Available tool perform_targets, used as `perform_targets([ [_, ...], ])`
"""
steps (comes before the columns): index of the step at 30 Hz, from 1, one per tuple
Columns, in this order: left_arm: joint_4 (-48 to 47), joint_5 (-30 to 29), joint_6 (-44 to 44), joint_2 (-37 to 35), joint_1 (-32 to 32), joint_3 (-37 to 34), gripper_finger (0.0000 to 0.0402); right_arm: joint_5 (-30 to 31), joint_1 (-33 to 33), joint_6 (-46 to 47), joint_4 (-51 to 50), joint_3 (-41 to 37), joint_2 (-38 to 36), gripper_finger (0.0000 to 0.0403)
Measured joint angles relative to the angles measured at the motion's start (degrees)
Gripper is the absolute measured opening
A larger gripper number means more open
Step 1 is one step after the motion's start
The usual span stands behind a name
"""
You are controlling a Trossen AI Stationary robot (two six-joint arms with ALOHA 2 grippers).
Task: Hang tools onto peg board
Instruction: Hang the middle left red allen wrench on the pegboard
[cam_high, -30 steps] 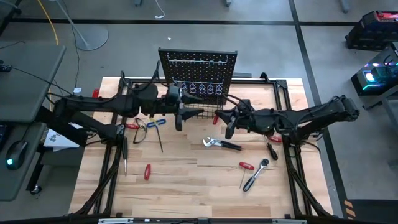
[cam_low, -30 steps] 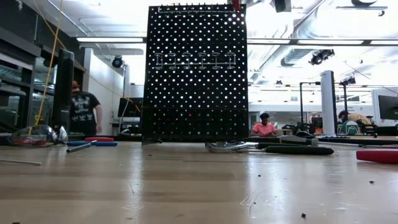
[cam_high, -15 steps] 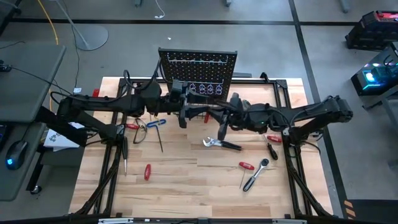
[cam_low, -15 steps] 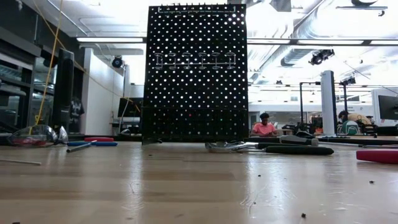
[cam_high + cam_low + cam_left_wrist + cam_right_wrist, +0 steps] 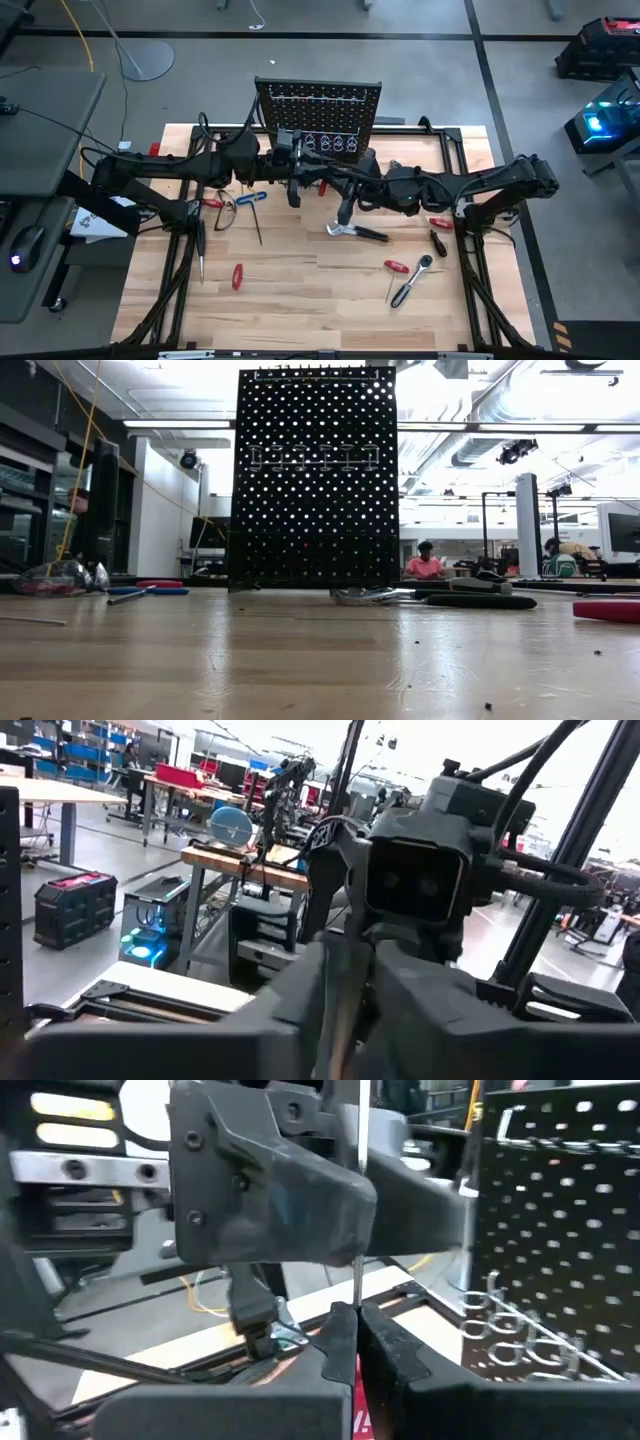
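Your right gripper (image 5: pixel 355 1314) has swung left to meet the left gripper (image 5: pixel 293 187), just in front of the peg board (image 5: pixel 318 104). Both look clamped on the red-handled screwdriver (image 5: pixel 357 1285) shaft. That reads as a mid-handover; nothing is hung yet.

table (image 5: pixel 300 290): pale wood, smooth, visible grain
peg board (image 5: pixel 315 470): matt black perforated metal
ratchet (image 5: pixel 412 280): shiny chrome
right gripper (image 5: pixel 352 1342): matt black plastic fingers

Both arms crowd the peg board (image 5: pixel 318 112) front; pliers (image 5: pixel 356 232) just below. Near tabletop (image 5: pixel 300 300) mostly open, bar ratchet (image 5: pixel 412 281) & two red T-handled hex keys.
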Motion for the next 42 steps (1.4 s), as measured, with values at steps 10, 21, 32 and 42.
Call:
perform_targets([
  [10,-1.63,-0.08,3.49,-1.25,0.65,0.00,0.0001,1.50,0.02,0.70,-1.11,0.00,-0.18,0.0000],
  [21,-3.82,1.21,1.93,-1.96,2.57,-0.02,0.0000,1.58,0.00,-0.41,-0.22,0.00,-0.22,0.0040],
  [32,-5.79,1.15,1.91,-2.66,4.53,-0.06,0.0000,3.15,0.04,-1.45,-3.32,-0.01,-0.43,0.0189],
  [42,-6.81,-1.93,-5.73,-9.01,8.55,-0.07,0.0000,3.09,1.73,-7.60,-6.99,-0.04,-4.25,0.0197],
])
